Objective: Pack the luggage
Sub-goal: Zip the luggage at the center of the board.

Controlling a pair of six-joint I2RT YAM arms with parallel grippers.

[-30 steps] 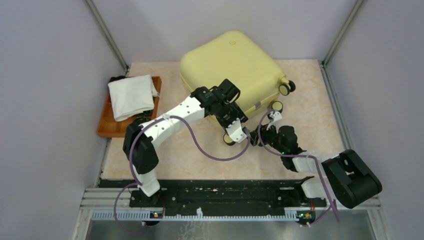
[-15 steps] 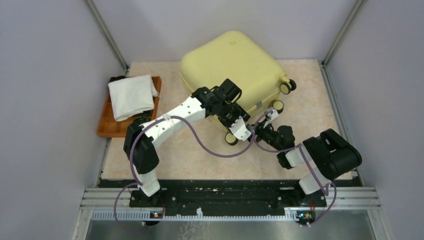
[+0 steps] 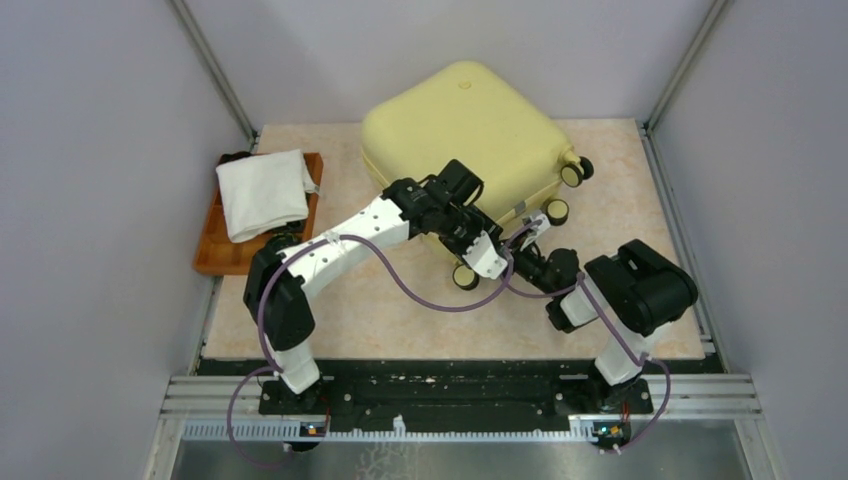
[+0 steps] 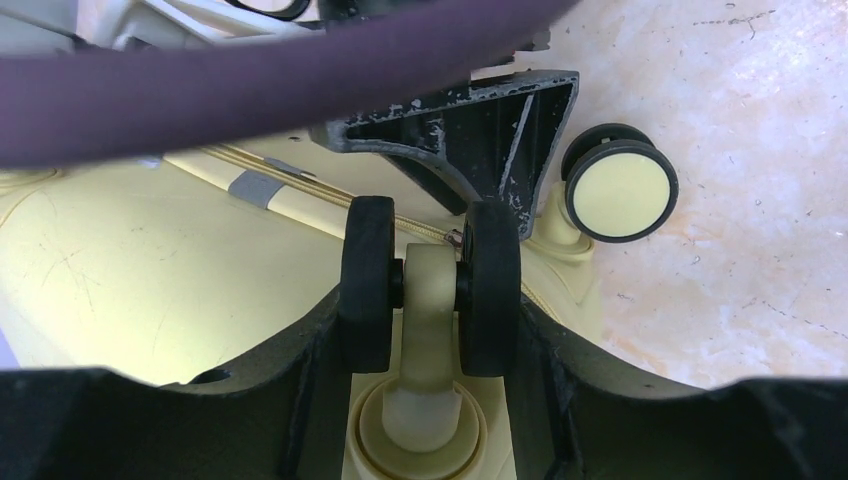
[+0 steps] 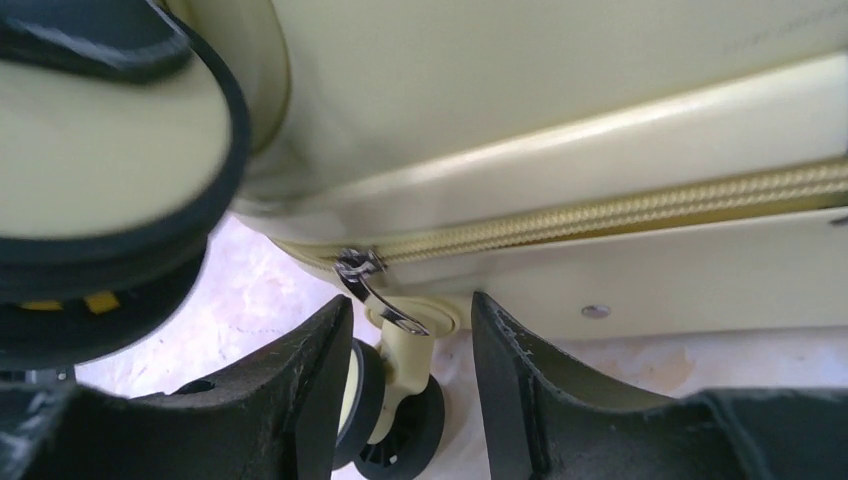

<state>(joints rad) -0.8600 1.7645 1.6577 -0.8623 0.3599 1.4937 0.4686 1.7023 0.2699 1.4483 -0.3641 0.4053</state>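
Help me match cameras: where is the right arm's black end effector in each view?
Top external: black right end effector right of centre, at the pale yellow hard-shell suitcase edge.
Left wrist: end effector top centre.
Right wrist: end effector bottom centre.
Landmark: black-and-cream twin wheel.

A: What is lost overhead?
B: The near side of the luggage (image 3: 470, 120) is covered by the left gripper (image 3: 495, 262) and the right gripper (image 3: 528, 238), whose jaws are too small to be read. The tray (image 3: 210, 255) is mostly buried under a white cloth (image 3: 262, 190).
A: And at the wrists?
B: On the left, the scene is crossed by a blurred purple cable (image 4: 250, 80), and the clasped wheel (image 4: 430, 280) is cut at its stem by the lower edge. On the right, a blurred wheel (image 5: 100, 170) is clipped by the left edge; a lower wheel (image 5: 405, 440) is half hidden behind a finger (image 5: 290, 400).
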